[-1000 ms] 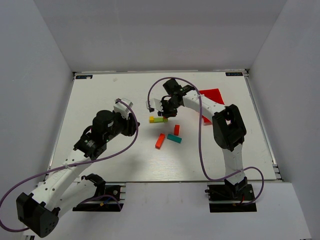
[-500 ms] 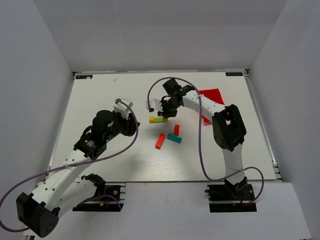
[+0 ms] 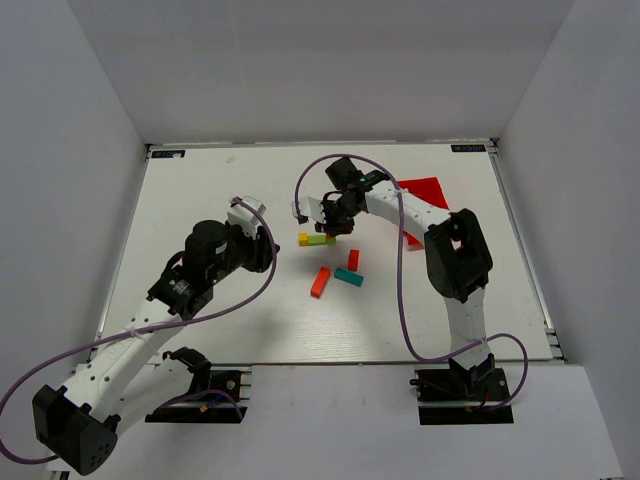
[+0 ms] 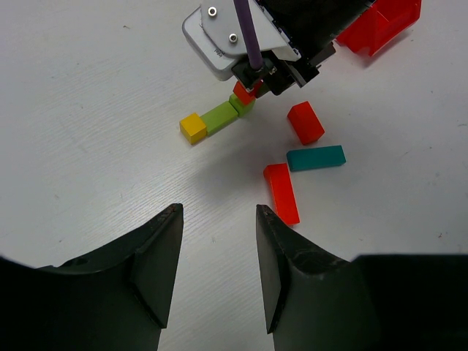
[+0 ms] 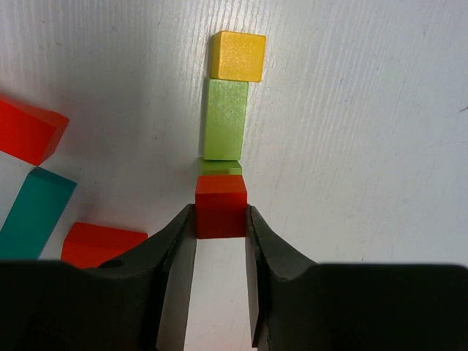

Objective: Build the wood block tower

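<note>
About halfway down the top view, the left gripper (image 4: 218, 213) hangs half-open with nothing between its fingers, pointed at bare desk (image 4: 88, 88). I'd just leave it parked there, well apart from the blocks.

A bit further down the frame are the loose pieces: an orange bar (image 3: 320, 282), a teal bar (image 3: 348, 278) and a red block (image 3: 353, 259). They sit near each other, just below the build.

The wood block tower (image 3: 316, 239) is around the middle of the top view. So far it's a flat line on the desk, with a yellow cube (image 5: 238, 55) at the top of the right wrist view, then a green block (image 5: 223, 119) below it. A sliver of a second green piece (image 5: 221, 167) peeks out below that.

The right gripper (image 5: 221, 216) is pinching a red cube (image 5: 221, 197) right over that second green piece. I can't tell if they're touching yet.

My take on doing this step well:
- Keep the cube's edges square with the green line.
- Bring it straight down, no sideways drift, since a nudge could knock the row crooked.
- Only let go once it's sitting flat, then back off straight up so the fingers don't drag it.

The red bin (image 3: 425, 190) is furthest back, in the upper right, and out of the way.
</note>
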